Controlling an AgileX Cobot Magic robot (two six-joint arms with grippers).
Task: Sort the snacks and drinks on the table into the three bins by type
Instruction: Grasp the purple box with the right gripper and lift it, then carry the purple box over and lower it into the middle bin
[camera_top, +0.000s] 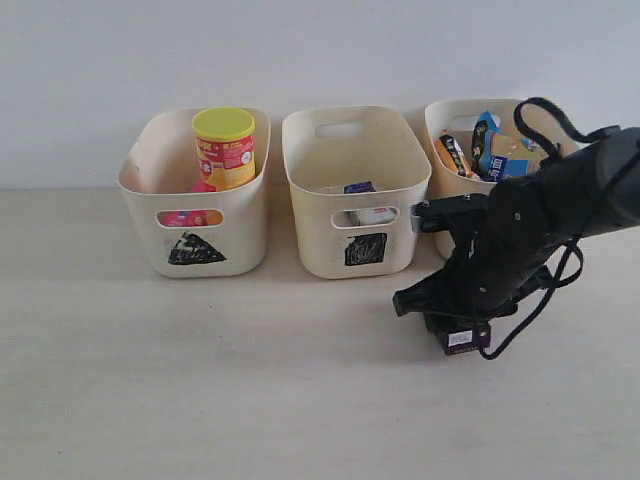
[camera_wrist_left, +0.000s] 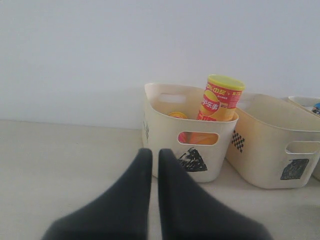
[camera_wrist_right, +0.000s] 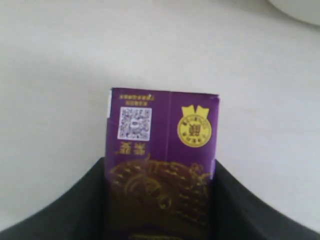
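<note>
Dark purple carton (camera_wrist_right: 162, 150) w/ gold emblem, white QR code and gold swirl print is clamped btwn the two black fingers of the R claw (camera_top: 457, 335). It sits down at table level; can't tell if it touches. L claw (camera_wrist_left: 151, 152) has its fingers almost together, w/ only a thin slit, holding nothing.

Table (camera_top: 200, 390) is pale wood-grain, w/ a plain white wall (camera_top: 300, 50) behind.

Three cream bins stand in a row beyond the R claw. L bin (camera_top: 150, 225), well off to the claw's left and straight ahead of the L claw, has a black scribble on front. In it a yellow tube (camera_top: 224, 148) w/ yellow lid stands upright, and a pink tube (camera_top: 183, 217) shows thru the handle cutout. Mid bin (camera_top: 310, 235), just left of and behind the R claw, also scribbled, holds a white-and-blue carton (camera_top: 370, 200). R bin (camera_top: 435, 120), right behind the claw and partly hidden by the arm, holds an orange-brown bag (camera_top: 455, 155) and a blue-white bag (camera_top: 490, 140).
</note>
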